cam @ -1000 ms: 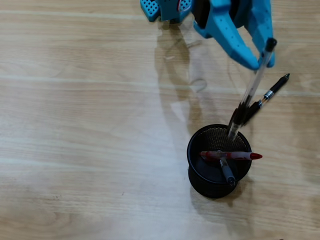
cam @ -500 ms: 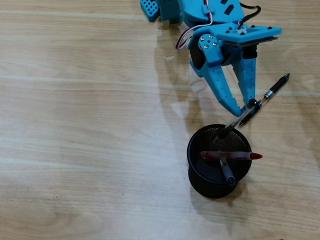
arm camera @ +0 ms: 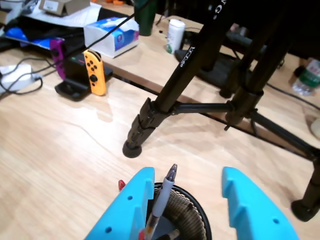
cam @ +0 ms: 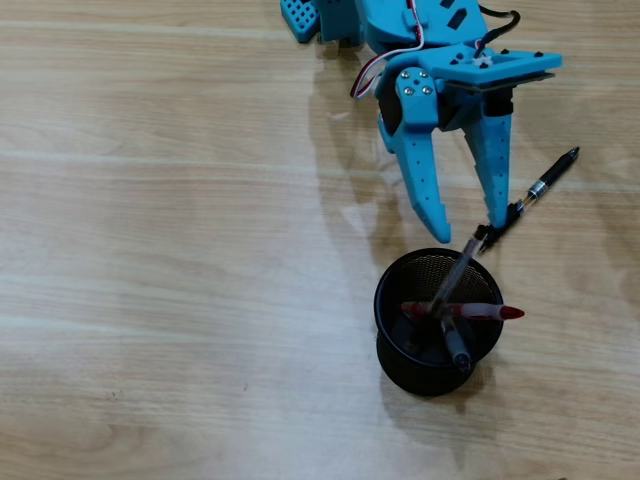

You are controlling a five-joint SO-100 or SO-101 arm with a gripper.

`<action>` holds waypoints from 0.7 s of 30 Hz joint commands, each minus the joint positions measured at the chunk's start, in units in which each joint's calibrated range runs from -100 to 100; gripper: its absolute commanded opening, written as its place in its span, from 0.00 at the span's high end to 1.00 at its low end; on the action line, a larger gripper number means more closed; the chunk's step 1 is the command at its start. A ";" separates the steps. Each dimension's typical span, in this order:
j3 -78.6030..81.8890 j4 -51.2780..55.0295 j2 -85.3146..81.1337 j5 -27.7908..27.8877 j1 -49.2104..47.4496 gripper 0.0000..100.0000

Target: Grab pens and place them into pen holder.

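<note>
Overhead view: our blue two-finger gripper (cam: 467, 228) stands wide and empty; three pens lean inside the black mesh pen holder (cam: 400, 350), one black pen (cam: 545, 182) left at two o'clock.

Bright blue plastic hand (cam: 468, 232), silver screws (cam: 416, 84)

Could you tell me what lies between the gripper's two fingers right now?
In the wrist view, the open gripper holds nothing, and the black mesh pen holder shows below in the gap.
</note>
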 commanded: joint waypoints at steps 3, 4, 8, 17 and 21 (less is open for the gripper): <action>-0.93 -0.31 -1.49 4.79 -4.31 0.97; -0.93 -0.31 -1.49 5.68 -5.13 0.99; -3.46 9.25 -1.49 10.03 -9.88 0.98; -19.39 48.52 0.04 21.02 -17.47 0.98; -19.93 56.18 1.57 25.79 -20.31 0.98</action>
